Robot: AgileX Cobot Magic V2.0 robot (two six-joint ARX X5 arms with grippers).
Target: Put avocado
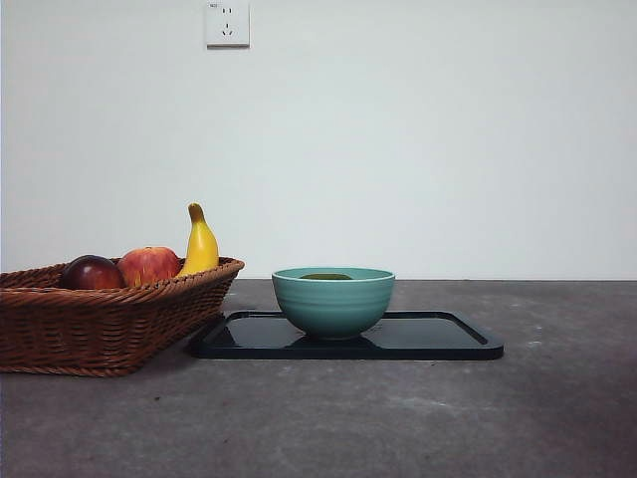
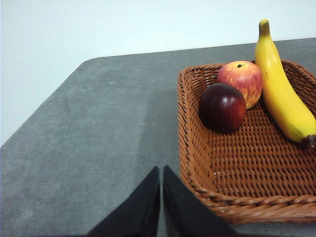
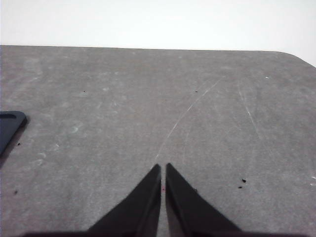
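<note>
Surface: a grey, faintly scuffed table [image 1: 418, 418] against a plain white wall with a socket [image 1: 227, 22] high above the bowl.
Landmark: a teal bowl [image 1: 333, 302] standing on a black tray [image 1: 438, 341].
Avocado: a thin dark olive sliver [image 1: 326, 276] shows just over the bowl's rim, so the avocado seems to lie inside the bowl; only its top is visible, so I cannot be sure of more.
Basket: a wicker basket [image 1: 100, 324] sits just beside the tray, on the side away from the right arm's bare stretch of table; it holds a dark red-purple fruit [image 1: 92, 273], a red apple [image 1: 148, 265] and a banana [image 1: 200, 244].
Progress: judged from how things lie, the placing looks done, with the fruit in the bowl and both arms clear of it; little or nothing appears left.
Left gripper: left gripper [image 2: 161, 197], jaws pressed together, holding nothing, hanging over the table just beside the basket's near corner, well apart from the bowl.
Right gripper: right gripper [image 3: 162, 195], jaws likewise closed and empty, over bare table on the bowl's far side from the basket.
Front view only: the bowl, its contents and the whole tray; neither arm shows here.
Left wrist view only: the basket's woven floor and the three fruits from above; no avocado among them.
Right wrist view only: one tray corner [image 3: 9, 123] and scratches on the table.
</note>
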